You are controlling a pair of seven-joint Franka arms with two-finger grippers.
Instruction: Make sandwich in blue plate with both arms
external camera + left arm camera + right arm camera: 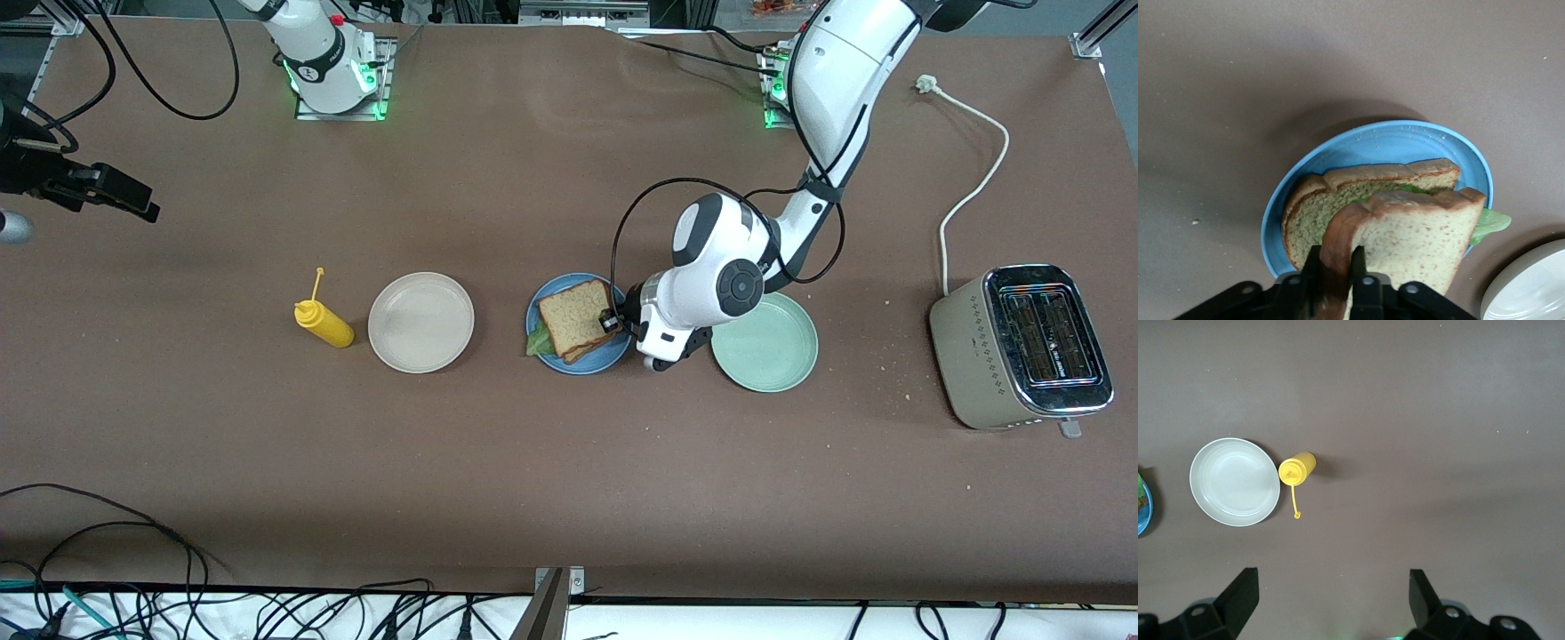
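The blue plate (613, 356) (1405, 140) lies mid-table with the sandwich on it. A bottom bread slice (1318, 220) lies flat, and green lettuce (537, 340) (1490, 223) peeks out at one edge. The top bread slice (573, 316) (1411, 240) rests tilted over them. My left gripper (611, 321) (1336, 257) is shut on this slice's crust at the plate's edge toward the left arm's end. My right gripper (147, 209) (1331, 587) hangs open and holds nothing, high over the right arm's end of the table.
A beige-white plate (420, 322) (1235, 482) and a yellow squeeze bottle (324, 324) (1297, 469) lie beside the blue plate toward the right arm's end. A pale green plate (766, 342) sits under the left wrist. A toaster (1022, 347) with its cord stands at the left arm's end.
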